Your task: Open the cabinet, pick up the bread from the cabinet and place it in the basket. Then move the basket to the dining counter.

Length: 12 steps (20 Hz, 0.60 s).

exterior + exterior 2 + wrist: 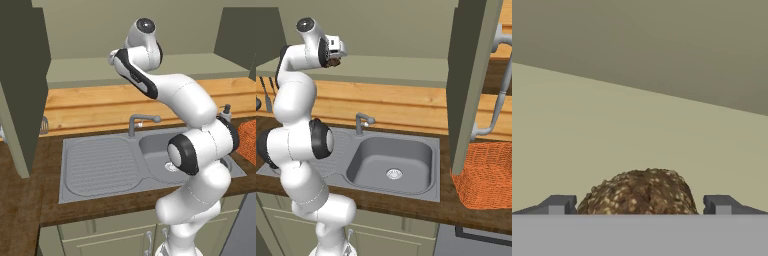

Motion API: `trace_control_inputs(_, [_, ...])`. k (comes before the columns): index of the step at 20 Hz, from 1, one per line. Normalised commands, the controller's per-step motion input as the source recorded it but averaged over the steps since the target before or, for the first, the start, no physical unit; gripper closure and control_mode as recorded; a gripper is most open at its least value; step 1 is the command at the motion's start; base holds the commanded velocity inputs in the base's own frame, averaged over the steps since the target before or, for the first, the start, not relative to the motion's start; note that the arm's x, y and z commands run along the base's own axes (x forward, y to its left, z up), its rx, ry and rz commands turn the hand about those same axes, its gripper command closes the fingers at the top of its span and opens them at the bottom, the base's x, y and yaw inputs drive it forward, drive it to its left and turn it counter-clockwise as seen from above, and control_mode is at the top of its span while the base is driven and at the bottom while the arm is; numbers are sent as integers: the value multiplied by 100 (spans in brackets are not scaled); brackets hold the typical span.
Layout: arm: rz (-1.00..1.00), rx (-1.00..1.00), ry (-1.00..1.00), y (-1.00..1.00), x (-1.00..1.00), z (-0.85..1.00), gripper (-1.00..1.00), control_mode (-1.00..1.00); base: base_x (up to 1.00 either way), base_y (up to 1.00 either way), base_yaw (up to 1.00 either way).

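While raised, pincer (639,205) astride bread (639,192).

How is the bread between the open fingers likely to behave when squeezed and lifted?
The bread looks rounded, so it may roll if nudged off-centre. Its rough, seeded crust probably grips well. It nearly fills the open gripper, but is likely light.

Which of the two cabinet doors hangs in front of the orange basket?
The right door, swung open with its silver bar handle facing outward; its lower edge covers part of the orange basket. The left door stands open beyond the sink's draining board.
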Motion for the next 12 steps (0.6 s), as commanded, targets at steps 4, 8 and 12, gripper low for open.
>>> trace_control_inputs(4, [0,-2,0,0,0,-54,-100,-100,0,0,0])
trace_control_inputs(8, [0,-2,-6,0,4,-53,-100,-100,0,0,0])
trace_control_inputs(12, [0,0,-2,2,0,-31,100,-100,0,0,0])
